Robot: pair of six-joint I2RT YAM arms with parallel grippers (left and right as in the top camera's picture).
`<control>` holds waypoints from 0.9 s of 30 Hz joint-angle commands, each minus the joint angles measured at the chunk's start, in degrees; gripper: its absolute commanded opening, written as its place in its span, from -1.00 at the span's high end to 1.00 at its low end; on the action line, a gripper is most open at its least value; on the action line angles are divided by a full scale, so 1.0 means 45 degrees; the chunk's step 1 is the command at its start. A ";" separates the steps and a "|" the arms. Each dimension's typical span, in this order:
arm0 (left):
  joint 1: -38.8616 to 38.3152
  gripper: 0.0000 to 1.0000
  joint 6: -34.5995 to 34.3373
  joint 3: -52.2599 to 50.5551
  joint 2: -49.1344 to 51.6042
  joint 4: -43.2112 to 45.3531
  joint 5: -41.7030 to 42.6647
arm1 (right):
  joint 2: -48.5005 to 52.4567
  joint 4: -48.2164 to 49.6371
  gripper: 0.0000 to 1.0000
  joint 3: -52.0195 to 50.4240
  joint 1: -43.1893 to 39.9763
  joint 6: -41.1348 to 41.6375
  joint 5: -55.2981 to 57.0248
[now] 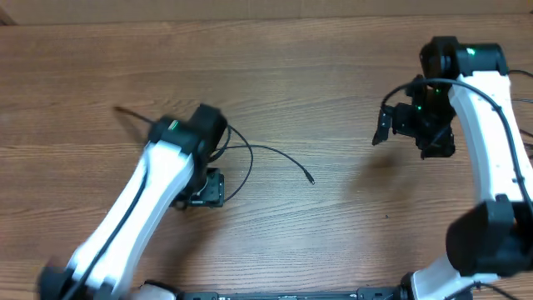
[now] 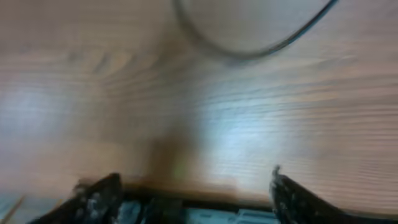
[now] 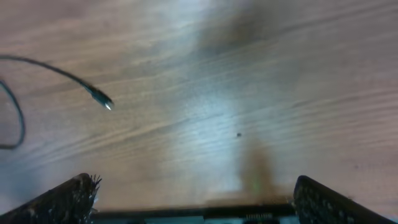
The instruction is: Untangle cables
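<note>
The cables (image 1: 275, 152) are lying in loose black loops on the wooden table (image 1: 275, 67), left of centre in the overhead view and partly hidden under the left arm (image 1: 133, 217). One strand is curving out to the right and ending in a small plug (image 1: 311, 179) that is resting on bare wood. Another loop is bending down just beside the arm's dark wrist block. A short stretch of cord is poking out on the other side of that arm. Whether this is one cord or several I cannot tell.

The left gripper (image 2: 196, 174) is hanging over the table, near the loops. Its fingers (image 2: 99, 196) are standing spread, with wood grain and the table's dark front edge showing between them. A blurred arc of cable is crossing the top of its wrist view, apart from both fingertips.

The right gripper (image 3: 194, 179) is hovering over the right part of the table, well apart from the cables. Its fingers are standing wide apart and gripping nothing. In its wrist view the plug is lying at the upper left, with a loop curving off the left edge.
</note>
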 commanded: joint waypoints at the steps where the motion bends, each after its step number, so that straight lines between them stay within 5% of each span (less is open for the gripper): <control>1: -0.0019 -0.79 -0.0253 -0.1127 -0.2565 0.1603 0.0189 | -0.1729 0.0855 -1.00 -0.0510 -0.0092 0.0277 0.0063; 3: 0.0000 -0.91 -0.0253 -0.1724 -0.3594 0.2977 0.0141 | -0.2798 0.1831 -0.99 -0.1039 -0.0092 0.0602 0.0078; 9: 0.0039 -0.86 -0.0947 -0.2390 -0.3361 0.4605 -0.0010 | -0.4911 0.3337 -1.00 -0.2477 -0.0092 0.1282 0.0476; 18: 0.1749 -0.94 -0.1404 -0.2555 -0.0772 0.5974 0.0287 | -0.7422 0.4488 -1.00 -0.4847 -0.0092 0.1554 0.1025; 27: 0.2851 -0.79 -0.0554 -0.2555 0.2438 0.7227 0.0758 | -0.7349 0.4323 -1.00 -0.4935 -0.0092 0.1554 0.1010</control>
